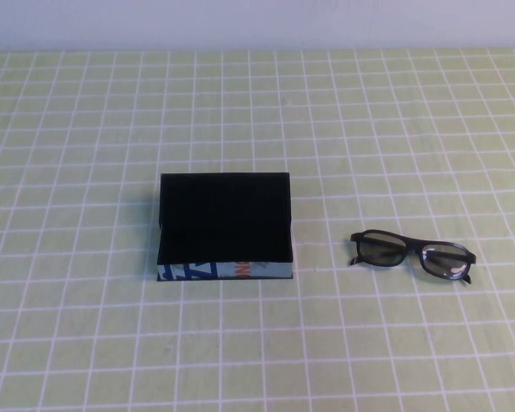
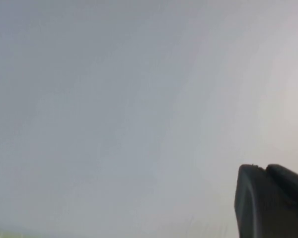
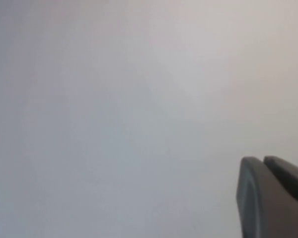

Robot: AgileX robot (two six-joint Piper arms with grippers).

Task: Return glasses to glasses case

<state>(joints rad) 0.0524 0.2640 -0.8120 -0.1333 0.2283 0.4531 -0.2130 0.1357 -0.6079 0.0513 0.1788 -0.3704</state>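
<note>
The glasses case lies flat on the table left of centre, all black from above, its printed white, blue and orange-red long side facing me. I cannot tell whether its lid is open. The black-framed glasses with dark lenses lie on the table to the right of the case, apart from it. Neither arm shows in the high view. My left gripper shows only in the left wrist view, fingers together and empty, against a blank pale surface. My right gripper shows the same way in the right wrist view.
The table is covered with a light green cloth with a white grid. A pale wall runs along its far edge. Nothing else stands on the table.
</note>
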